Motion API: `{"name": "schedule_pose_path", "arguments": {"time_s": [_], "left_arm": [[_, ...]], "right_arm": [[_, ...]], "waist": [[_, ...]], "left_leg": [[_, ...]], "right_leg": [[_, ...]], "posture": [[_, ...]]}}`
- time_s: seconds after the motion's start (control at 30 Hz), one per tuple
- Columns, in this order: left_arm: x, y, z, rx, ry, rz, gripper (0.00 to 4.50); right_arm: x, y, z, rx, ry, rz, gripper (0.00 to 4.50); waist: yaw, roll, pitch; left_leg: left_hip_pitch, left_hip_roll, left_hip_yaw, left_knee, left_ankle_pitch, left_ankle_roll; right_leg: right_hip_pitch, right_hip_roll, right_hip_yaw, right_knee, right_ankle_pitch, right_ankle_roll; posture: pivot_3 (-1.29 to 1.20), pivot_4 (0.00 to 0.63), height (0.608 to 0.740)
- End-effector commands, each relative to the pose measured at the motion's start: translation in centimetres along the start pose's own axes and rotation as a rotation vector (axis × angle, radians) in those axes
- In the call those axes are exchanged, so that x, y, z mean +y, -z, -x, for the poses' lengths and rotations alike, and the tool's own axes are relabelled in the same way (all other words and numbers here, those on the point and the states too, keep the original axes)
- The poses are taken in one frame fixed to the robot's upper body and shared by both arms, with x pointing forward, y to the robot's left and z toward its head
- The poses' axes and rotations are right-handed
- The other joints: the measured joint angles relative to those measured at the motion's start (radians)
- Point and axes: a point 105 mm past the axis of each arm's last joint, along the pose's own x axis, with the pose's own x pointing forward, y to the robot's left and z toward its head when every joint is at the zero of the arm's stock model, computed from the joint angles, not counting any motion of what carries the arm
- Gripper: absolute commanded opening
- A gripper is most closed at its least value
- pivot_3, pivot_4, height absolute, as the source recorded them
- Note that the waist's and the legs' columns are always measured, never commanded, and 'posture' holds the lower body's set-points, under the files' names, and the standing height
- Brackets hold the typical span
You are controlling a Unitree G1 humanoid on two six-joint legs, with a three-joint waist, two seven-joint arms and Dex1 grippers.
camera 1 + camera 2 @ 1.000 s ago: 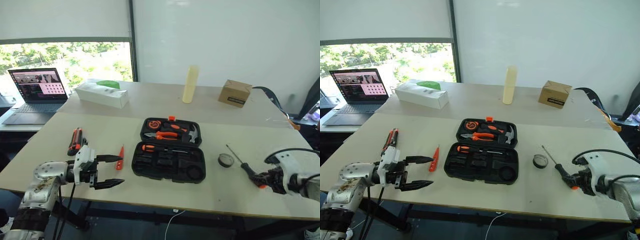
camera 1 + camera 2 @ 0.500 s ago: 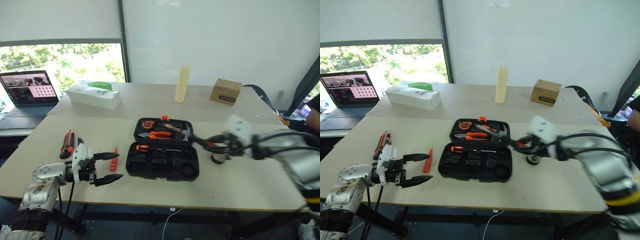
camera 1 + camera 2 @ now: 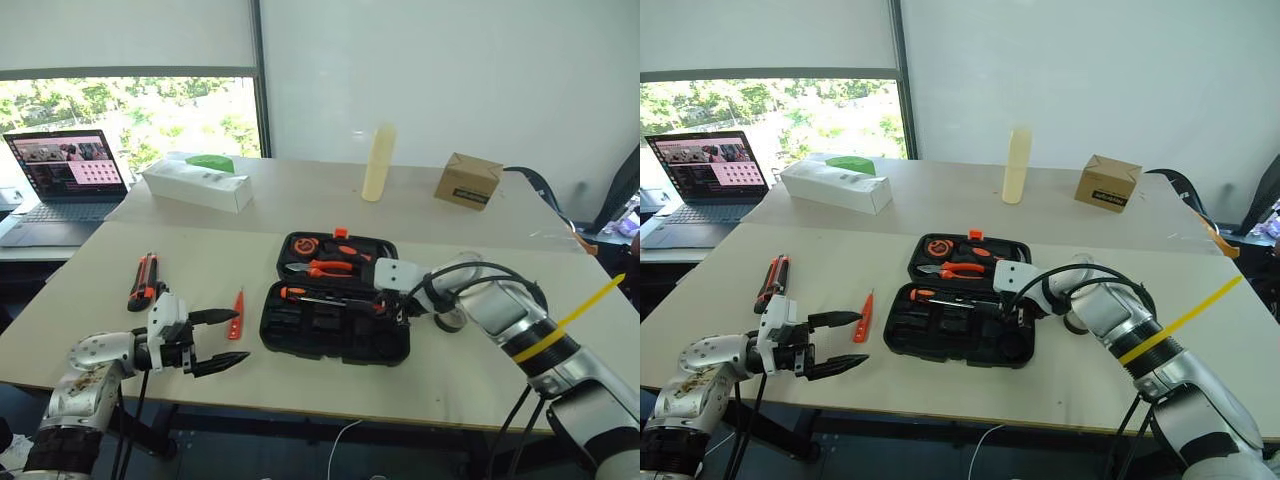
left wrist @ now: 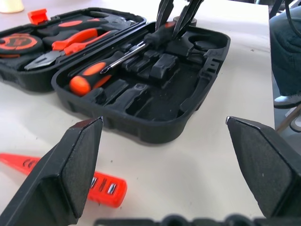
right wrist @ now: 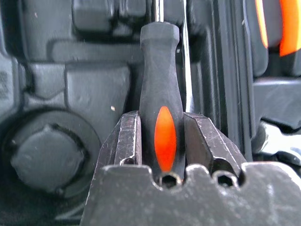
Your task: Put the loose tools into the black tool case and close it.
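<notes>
The black tool case (image 3: 300,335) lies open at the table's middle. An orange-handled screwdriver (image 3: 297,293) rests in its near half. My right gripper (image 3: 386,304) hangs over that near half, shut on a black screwdriver with an orange inlay (image 5: 160,113) whose shaft points along the moulded slots. My left gripper (image 3: 215,342) stands open just left of the case, nothing between its fingers. A small orange screwdriver (image 3: 237,315) lies beside it, and a utility knife (image 3: 143,280) farther left. The black tape roll (image 3: 452,323) peeks out beside my right forearm.
Pliers (image 3: 330,268), a hammer and a round tape measure (image 3: 305,246) sit in the case's far half. On the table behind it are a laptop (image 3: 70,175), a white box (image 3: 197,185), a pale yellow cylinder (image 3: 378,163) and a cardboard box (image 3: 468,181).
My right gripper has swung left from the table's right side to over the case, rolling its wrist, with the black screwdriver still in it. The left gripper has stayed put.
</notes>
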Motion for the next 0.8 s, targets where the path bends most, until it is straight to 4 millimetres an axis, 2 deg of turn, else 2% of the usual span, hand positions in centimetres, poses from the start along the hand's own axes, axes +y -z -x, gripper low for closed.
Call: {"name": "schedule_pose_path", "arguments": {"time_s": [0.03, 0.3, 0.37, 0.4, 0.5, 0.67, 0.7, 0.8], "left_arm": [[0.1, -0.8, 0.2, -0.014, -0.015, -0.031, 4.5], [0.0, -0.9, 0.4, -0.009, -0.024, -0.036, 4.5], [0.0, -0.9, 0.4, -0.008, -0.026, -0.037, 4.5], [0.0, -0.9, 0.4, -0.007, -0.026, -0.037, 4.5], [0.1, -0.8, 0.5, 0.001, -0.028, -0.034, 4.5], [0.4, -0.7, 0.5, 0.014, -0.035, -0.037, 4.5], [0.5, -0.7, 0.5, 0.014, -0.037, -0.038, 4.5], [0.6, -0.8, 0.4, 0.011, -0.04, -0.039, 4.5]], "right_arm": [[0.3, 0.3, 0.0, 0.022, -0.031, 0.041, 0.98], [-0.5, 0.6, -0.8, 0.013, 0.019, 0.002, 0.98], [-0.3, 0.2, -0.1, -0.016, -0.019, 0.008, 1.99], [-0.3, -0.1, 0.2, -0.033, -0.028, 0.015, 2.26], [-1.6, -2.3, 2.7, -0.151, -0.024, 0.049, 3.23], [-1.2, -3.9, 4.6, -0.233, -0.107, 0.032, 3.23], [-1.4, -4.3, 4.2, -0.251, -0.09, 0.027, 3.23], [-1.5, -4.4, 2.4, -0.257, -0.054, 0.026, 2.51]], "waist": [[0.0, 0.0, 0.0], [-0.008, 0.0, 0.0], [-0.009, 0.0, 0.0], [-0.009, 0.0, 0.0], [-0.009, 0.0, 0.0], [-0.01, 0.001, 0.0], [-0.01, 0.001, 0.0], [-0.013, 0.0, 0.0]], "left_leg": [[0.002, 0.0, 0.0, 0.0, 0.0, 0.0], [0.004, 0.001, 0.0, 0.0, 0.0, -0.001], [0.004, 0.001, 0.0, 0.0, 0.001, -0.001], [0.004, 0.001, 0.0, 0.0, 0.001, -0.001], [0.004, 0.001, -0.001, 0.0, 0.001, -0.001], [0.003, 0.002, -0.001, 0.0, 0.0, -0.001], [0.003, 0.002, -0.001, 0.0, 0.0, -0.001], [0.004, 0.002, -0.001, 0.0, 0.0, -0.001]], "right_leg": [[0.001, 0.0, 0.0, 0.0, 0.0, 0.0], [0.002, 0.0, 0.0, 0.001, 0.0, -0.001], [0.002, 0.001, 0.0, 0.001, 0.0, -0.001], [0.002, 0.001, 0.0, 0.001, 0.0, -0.001], [0.002, 0.001, 0.0, 0.001, 0.0, -0.001], [0.002, 0.001, 0.0, 0.002, 0.0, -0.001], [0.002, 0.001, 0.0, 0.002, 0.0, -0.001], [0.002, 0.002, 0.0, 0.002, 0.0, -0.002]], "posture": [[0.0, 0.15, 0.74], [0.0, 0.15, 0.74], [0.0, 0.15, 0.74], [0.0, 0.15, 0.74], [0.0, 0.15, 0.74], [0.0, 0.15, 0.74], [0.0, 0.15, 0.74], [0.0, 0.15, 0.74]]}}
